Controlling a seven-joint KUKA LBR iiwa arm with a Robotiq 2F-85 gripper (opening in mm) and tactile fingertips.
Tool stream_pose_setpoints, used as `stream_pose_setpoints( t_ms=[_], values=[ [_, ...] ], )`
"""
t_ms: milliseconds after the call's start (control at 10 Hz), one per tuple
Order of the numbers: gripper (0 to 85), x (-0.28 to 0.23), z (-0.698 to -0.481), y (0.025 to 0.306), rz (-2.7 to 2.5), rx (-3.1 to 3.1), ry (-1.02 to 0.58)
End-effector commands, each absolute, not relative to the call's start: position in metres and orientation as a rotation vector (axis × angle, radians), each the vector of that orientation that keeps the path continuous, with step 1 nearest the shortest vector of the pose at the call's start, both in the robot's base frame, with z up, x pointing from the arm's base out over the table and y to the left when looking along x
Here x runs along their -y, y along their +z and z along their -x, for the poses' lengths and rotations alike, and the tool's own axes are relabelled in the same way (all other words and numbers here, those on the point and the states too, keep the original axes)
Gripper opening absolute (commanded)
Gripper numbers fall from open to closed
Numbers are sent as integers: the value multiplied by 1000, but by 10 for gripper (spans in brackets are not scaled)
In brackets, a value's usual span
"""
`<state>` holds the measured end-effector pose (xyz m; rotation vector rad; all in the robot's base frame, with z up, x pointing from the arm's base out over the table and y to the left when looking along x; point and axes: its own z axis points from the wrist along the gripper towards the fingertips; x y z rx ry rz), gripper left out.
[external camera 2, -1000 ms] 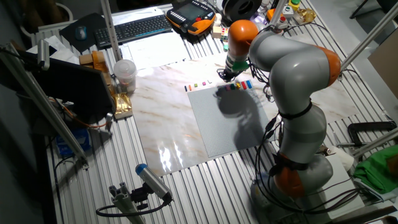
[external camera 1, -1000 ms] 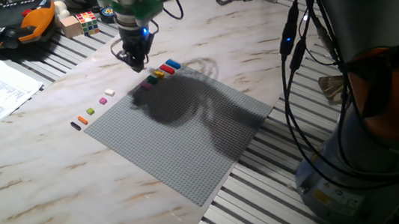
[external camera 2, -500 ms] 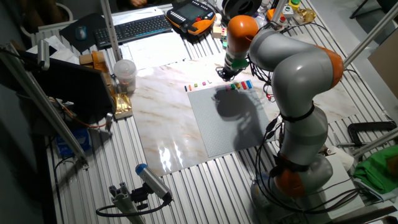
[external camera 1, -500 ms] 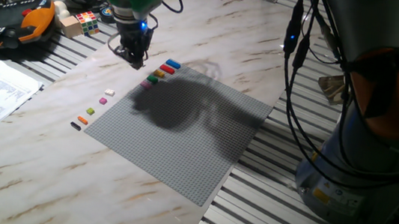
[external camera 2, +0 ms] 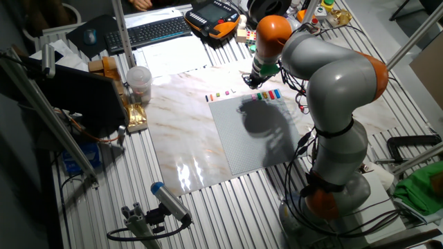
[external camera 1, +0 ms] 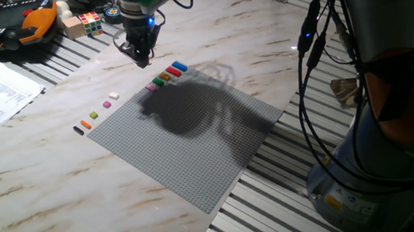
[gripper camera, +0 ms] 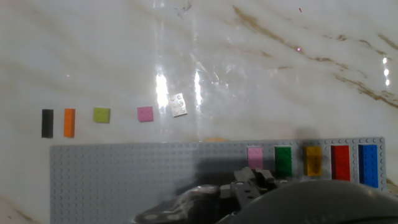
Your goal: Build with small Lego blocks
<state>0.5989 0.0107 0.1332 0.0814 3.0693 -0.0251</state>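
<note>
gripper [external camera 1: 140,55] hangs above marble beside the baseplate [external camera 1: 188,145]; cannot tell whether its jaws are open, but they are holding nothing; five bricks [gripper camera: 311,162] sit along the plate's edge; five bricks [gripper camera: 101,115] lie on the table [gripper camera: 93,56].

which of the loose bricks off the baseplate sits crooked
The white brick: it lies turned at an angle on the marble, while the black, orange, green and pink ones sit square in the row.

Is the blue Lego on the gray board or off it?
On it. In the hand view the blue Lego lies flat inside the gray board's edge, beside the red one.
</note>
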Motion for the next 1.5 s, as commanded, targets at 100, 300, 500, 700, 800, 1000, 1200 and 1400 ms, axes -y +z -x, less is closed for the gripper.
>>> stream_pose_setpoints(
  t_ms=[100,300,500,700,800,1000,1200,1400],
  values=[
    [7,-11,-600,133,-82,-3067,17],
    [7,-11,-599,133,-68,-3071,5],
    [7,-10,-598,134,-65,-3070,3],
    [7,-9,-599,134,-49,-3072,4],
    [7,-9,-599,135,-47,-3073,9],
    [7,-8,-599,135,-39,-3074,9],
    [7,-8,-599,135,-37,-3074,9],
    [7,-6,-600,136,-37,-3077,6]
  ],
)
